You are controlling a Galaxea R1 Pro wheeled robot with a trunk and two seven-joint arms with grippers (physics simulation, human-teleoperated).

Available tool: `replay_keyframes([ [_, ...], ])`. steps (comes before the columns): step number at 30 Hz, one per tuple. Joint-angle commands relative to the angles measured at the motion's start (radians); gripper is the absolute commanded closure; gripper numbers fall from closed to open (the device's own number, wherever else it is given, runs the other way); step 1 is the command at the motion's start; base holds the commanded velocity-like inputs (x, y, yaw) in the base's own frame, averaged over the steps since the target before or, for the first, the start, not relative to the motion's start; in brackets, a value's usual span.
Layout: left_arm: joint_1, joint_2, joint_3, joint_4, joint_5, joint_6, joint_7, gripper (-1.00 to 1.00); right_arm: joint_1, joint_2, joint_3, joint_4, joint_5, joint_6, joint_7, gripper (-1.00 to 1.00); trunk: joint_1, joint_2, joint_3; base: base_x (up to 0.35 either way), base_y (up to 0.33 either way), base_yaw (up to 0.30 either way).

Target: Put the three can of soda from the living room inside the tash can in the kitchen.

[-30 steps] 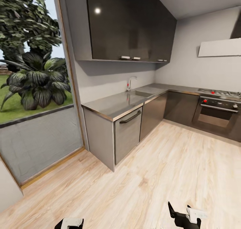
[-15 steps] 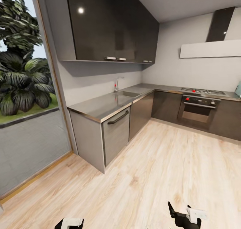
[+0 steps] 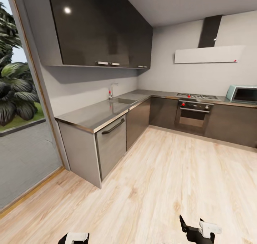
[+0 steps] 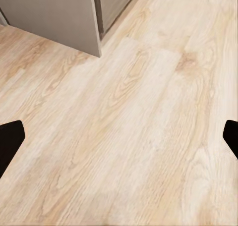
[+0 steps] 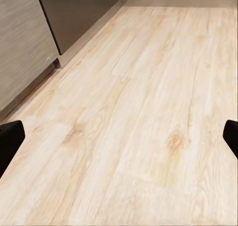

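Transit stage, judged from the scene: standing in a kitchen, with neither soda cans nor bin to be seen, so their whereabouts cannot be told from here. Ahead: an L-shaped steel counter (image 3: 103,112) with a sink and tap (image 3: 111,90), dark wall cupboards (image 3: 96,26), a dishwasher front (image 3: 110,144), an oven (image 3: 192,115) under a hob, a pale blue microwave (image 3: 242,93) at far right, a large window (image 3: 18,105) onto plants at left. Pale wood floor (image 3: 171,179) throughout.

Next move, as a judgement: locate the bin or head for the living room to fetch cans; calls for turning the base and scanning, not arm work.

Left gripper (image 4: 119,137): fingers (image 4: 10,137) spread wide, dark tips at opposite edges of the wrist picture, bare floor between, nothing held or touched. Right gripper (image 5: 119,137): likewise spread wide, fingertips (image 5: 11,134) apart over floor, empty. Both arms low and tucked in the head view.
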Motion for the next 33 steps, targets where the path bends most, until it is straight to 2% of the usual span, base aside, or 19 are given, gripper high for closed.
replay_keyframes([
  [1, 0.000, 0.000, 0.000, 0.000, 0.000, 0.000, 0.000, -1.00, 0.000, 0.000, 0.000, 0.000, 0.000, 0.001, -0.003, -1.00, 0.000, 0.000, 0.001, 0.000, 0.000, -0.245],
  [4, 0.000, 0.000, 0.000, 0.000, 0.000, 0.000, 0.000, -1.00, -0.001, 0.001, -0.002, 0.000, -0.001, 0.006, -0.008, -1.00, 0.000, 0.000, 0.002, 0.000, 0.000, -0.245],
  [8, 0.000, 0.000, 0.000, 0.000, 0.000, 0.000, 0.000, -1.00, -0.001, 0.007, -0.051, 0.001, -0.020, 0.010, -0.010, -1.00, 0.000, 0.000, 0.005, 0.000, 0.000, -0.245],
  [11, 0.000, 0.000, 0.000, 0.000, 0.000, 0.000, 0.000, -1.00, -0.001, 0.008, -0.064, 0.001, -0.025, 0.011, -0.010, -1.00, 0.000, 0.000, 0.007, 0.000, 0.000, -0.245],
  [33, 0.000, 0.000, 0.000, 0.000, 0.001, 0.000, 0.001, -1.00, -0.001, 0.009, -0.075, 0.002, -0.029, 0.014, -0.010, -1.00, 0.000, 0.000, 0.023, 0.000, 0.000, -0.245],
])
